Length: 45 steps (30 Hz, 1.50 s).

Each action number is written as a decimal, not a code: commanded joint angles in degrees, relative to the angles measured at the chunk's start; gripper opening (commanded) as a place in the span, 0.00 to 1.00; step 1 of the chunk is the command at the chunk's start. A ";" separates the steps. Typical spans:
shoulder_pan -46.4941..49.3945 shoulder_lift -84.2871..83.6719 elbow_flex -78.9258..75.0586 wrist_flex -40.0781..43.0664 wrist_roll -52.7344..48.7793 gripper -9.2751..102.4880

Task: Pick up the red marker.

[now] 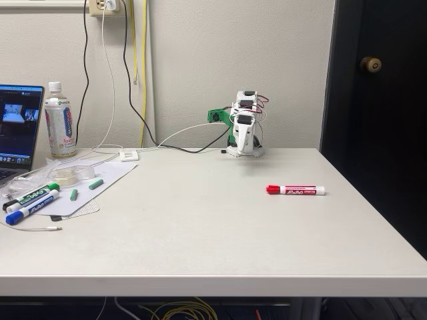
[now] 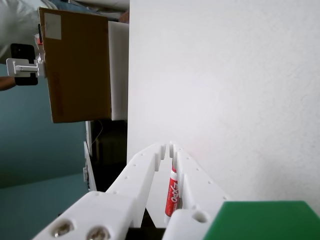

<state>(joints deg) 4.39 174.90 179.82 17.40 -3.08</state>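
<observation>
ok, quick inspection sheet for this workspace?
Surface: pale grey table, mostly bare in the middle.
Job's things: red marker lying flat right of centre in the fixed view, apart from the arm.
Clutter: green marker, blue marker, loose caps, bottle, laptop at the left edge.
Claw: claw tips nearly together in the wrist view; the marker seen through the gap.
Cables: black, white, yellow cables down the wall.
Surroundings: dark door on the right.

The arm (image 1: 243, 127) sits folded at the table's far side; its gripper (image 2: 167, 146) has the fingertips nearly together.
</observation>
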 commanded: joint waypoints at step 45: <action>0.09 -9.14 -0.35 -18.54 1.93 0.08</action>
<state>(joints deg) 4.31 166.29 179.82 1.41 -1.67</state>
